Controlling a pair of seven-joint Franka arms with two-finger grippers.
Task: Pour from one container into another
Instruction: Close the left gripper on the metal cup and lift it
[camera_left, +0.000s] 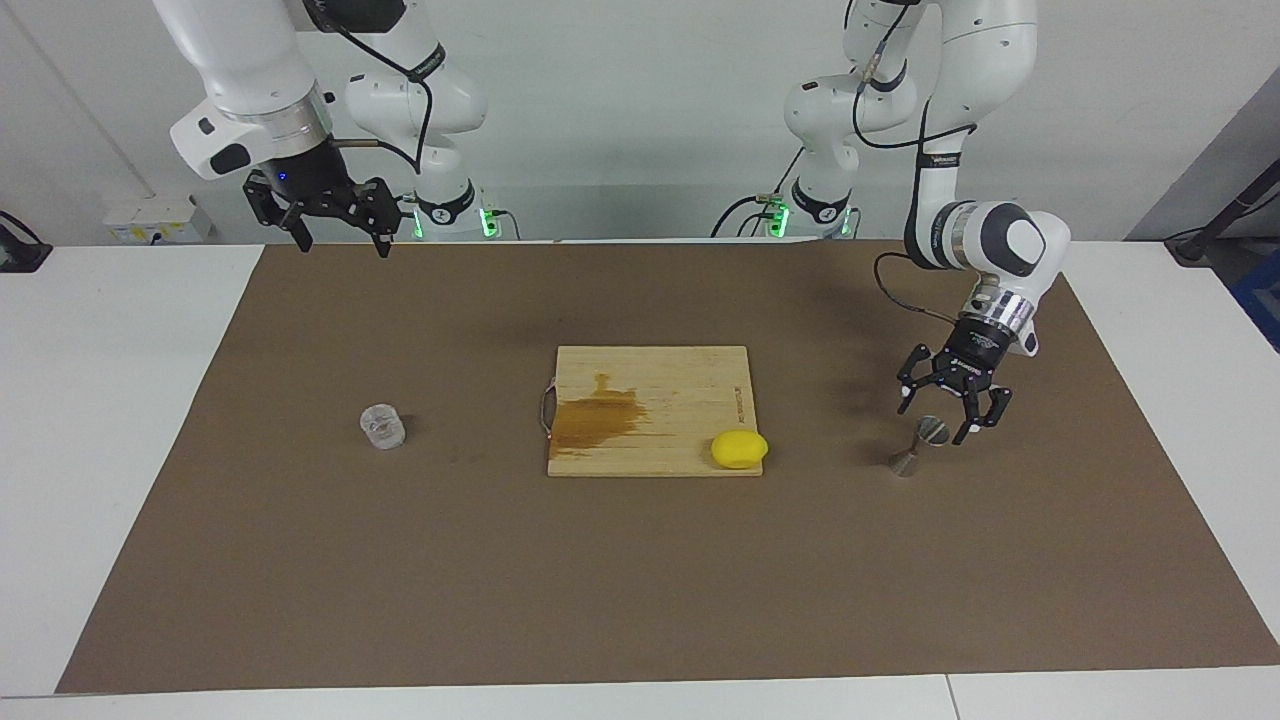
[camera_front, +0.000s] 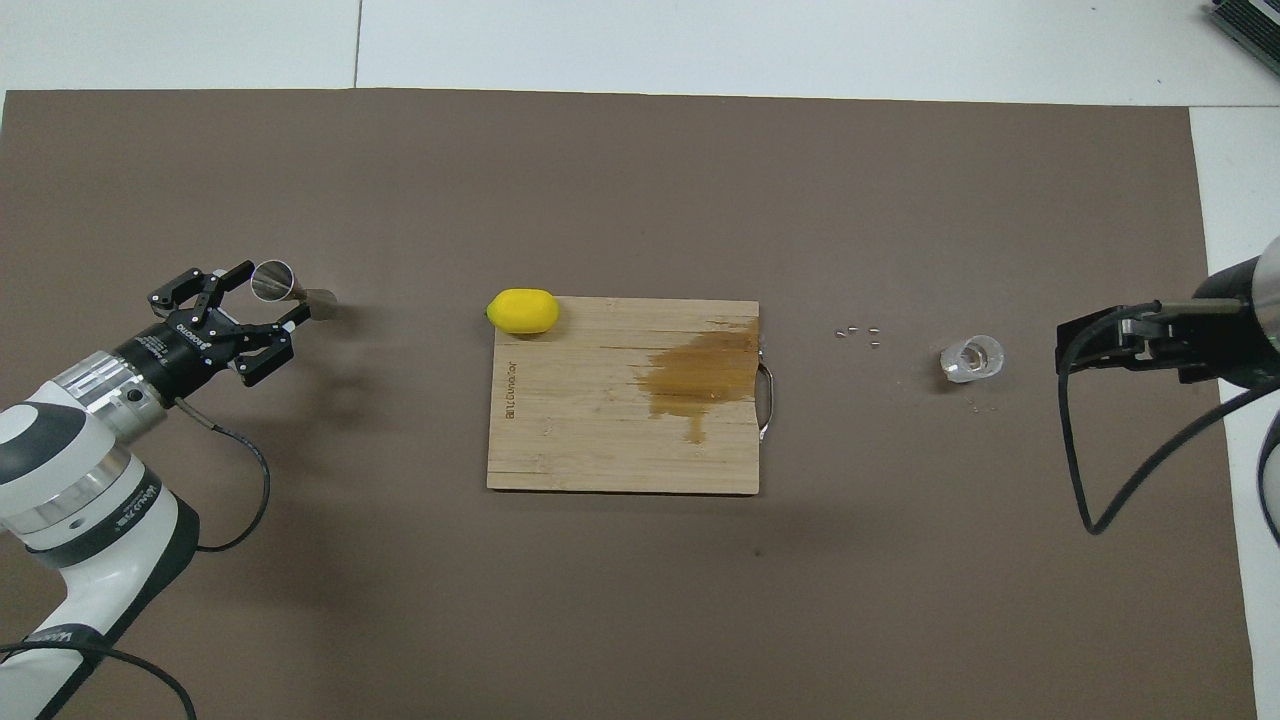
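The small clear cup (camera_left: 382, 426) stands upright on the brown mat toward the right arm's end; it also shows in the overhead view (camera_front: 971, 359). The steel hourglass jigger (camera_left: 918, 445) stands upright toward the left arm's end, seen too in the overhead view (camera_front: 285, 285). My left gripper (camera_left: 938, 414) is open and low over the jigger, its fingers on either side of the upper cone; I cannot tell if they touch (camera_front: 268, 296). My right gripper (camera_left: 342, 245) is open and empty, raised over the mat's edge by its base, well apart from the cup (camera_front: 1075, 345).
A wooden cutting board (camera_left: 690, 375) with a brown wet stain lies mid-mat. A yellow lemon (camera_left: 740, 449) sits on its corner farther from the robots, toward the jigger. A few tiny bits (camera_front: 860, 335) lie on the mat between cup and board.
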